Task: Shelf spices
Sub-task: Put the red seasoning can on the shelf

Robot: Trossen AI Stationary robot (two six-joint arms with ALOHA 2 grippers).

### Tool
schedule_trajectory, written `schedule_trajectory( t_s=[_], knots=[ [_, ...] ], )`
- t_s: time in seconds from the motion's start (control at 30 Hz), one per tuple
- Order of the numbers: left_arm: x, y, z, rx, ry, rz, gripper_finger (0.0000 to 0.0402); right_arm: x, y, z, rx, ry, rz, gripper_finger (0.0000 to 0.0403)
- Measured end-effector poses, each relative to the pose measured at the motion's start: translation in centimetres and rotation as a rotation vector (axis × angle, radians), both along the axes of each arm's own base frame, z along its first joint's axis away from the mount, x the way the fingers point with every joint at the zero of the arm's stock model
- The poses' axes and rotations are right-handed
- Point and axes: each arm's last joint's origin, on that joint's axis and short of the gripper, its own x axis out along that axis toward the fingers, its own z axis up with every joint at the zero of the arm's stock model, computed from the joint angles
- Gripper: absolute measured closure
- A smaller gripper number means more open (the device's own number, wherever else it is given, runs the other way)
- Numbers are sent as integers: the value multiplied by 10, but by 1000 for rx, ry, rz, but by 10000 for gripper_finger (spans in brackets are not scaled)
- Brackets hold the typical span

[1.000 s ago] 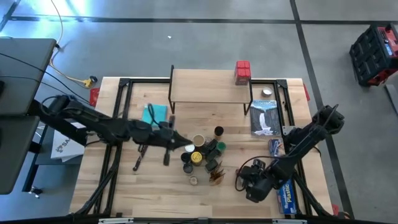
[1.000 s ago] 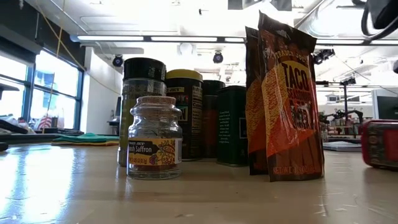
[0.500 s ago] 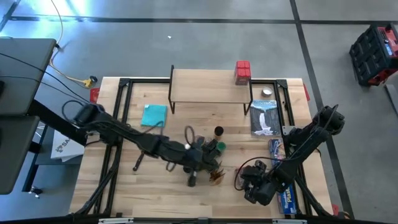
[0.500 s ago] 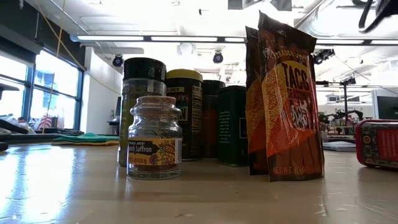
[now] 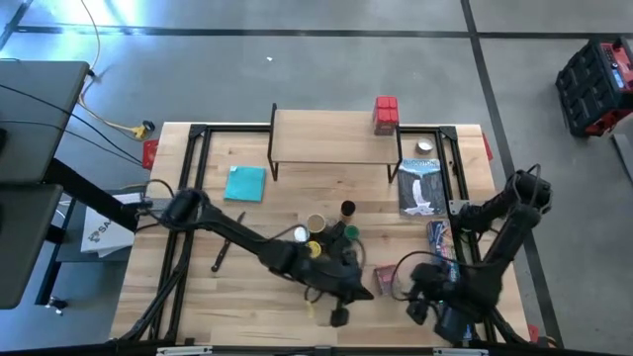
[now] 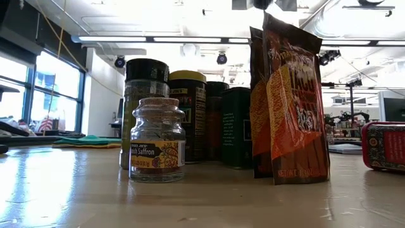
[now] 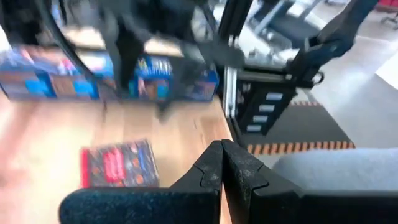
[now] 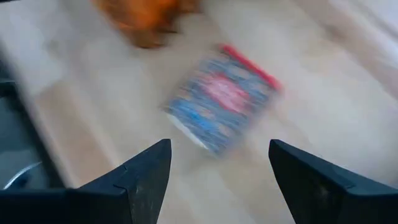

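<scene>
Spice jars [image 5: 331, 235] stand clustered mid-table; in the low view the saffron jar [image 6: 157, 139] stands in front of them beside upright orange taco packets [image 6: 291, 101]. A red box [image 5: 384, 280] lies flat on the table between the grippers and shows in both wrist views [image 7: 118, 167] [image 8: 224, 96]. The shelf [image 5: 331, 136] stands at the far edge with red boxes [image 5: 386, 114] on its right end. My left gripper [image 5: 361, 291] is shut, high over the packets' place, pointing right. My right gripper [image 5: 413, 294] is open, pointing left at the red box from a short distance.
A teal cloth [image 5: 245, 183] lies left of the jars. A white-and-blue packet [image 5: 419, 186] lies right of the shelf. The long blue box [image 7: 106, 68] lies along the right edge under my right arm. A dark tool [image 5: 220, 257] lies left of centre.
My left arm has swept fast from the table's left toward the right and the near edge, passing over the jar cluster. My right gripper has drawn back toward the right edge, uncovering the red box. In the low view the front taco packet has turned slightly.
</scene>
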Motion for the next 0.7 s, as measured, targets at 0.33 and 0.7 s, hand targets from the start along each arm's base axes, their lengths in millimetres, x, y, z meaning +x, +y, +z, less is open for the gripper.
schedule_trajectory(
  t_s=[0.33, 0.7],
  knots=[
    [46, 7, -55, -184, 318, 76, 401, -6, -6, -15, 63, -95, -215, 135],
    [61, 49, -83, -272, 456, 183, 401, -21, -35, -59, 331, -175, -333, 135]
  ],
)
